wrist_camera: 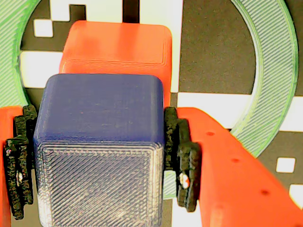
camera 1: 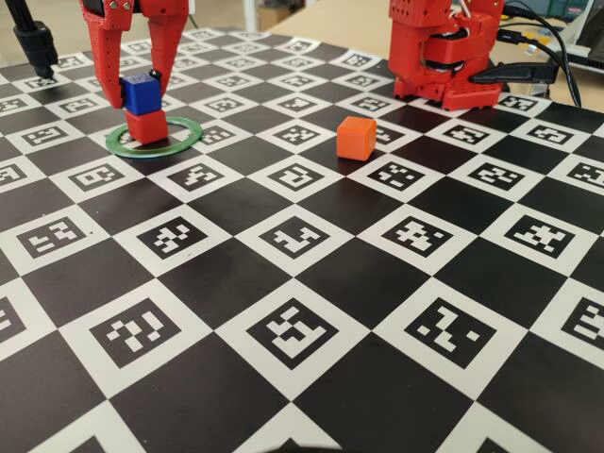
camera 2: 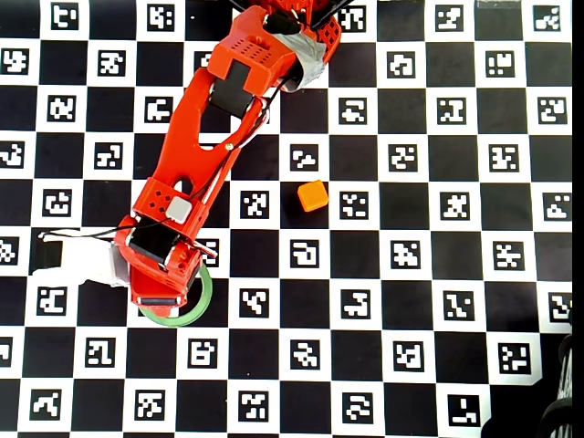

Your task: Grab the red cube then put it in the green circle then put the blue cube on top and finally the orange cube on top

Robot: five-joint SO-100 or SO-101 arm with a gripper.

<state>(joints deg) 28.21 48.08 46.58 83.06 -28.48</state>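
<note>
The gripper holds the blue cube clamped between its jaws, directly above the red cube, which sits inside the green circle. In the wrist view the blue cube overlaps the red cube toward six o'clock, not squarely. Only the fixed view shows the stack's height; the orange cube waits at three o'clock, well apart.

Checkerboard counter under bright, even light

The counter is covered in black and white squares printed with coded markers; pale wooden furniture and dark cables lie beyond it.
</note>
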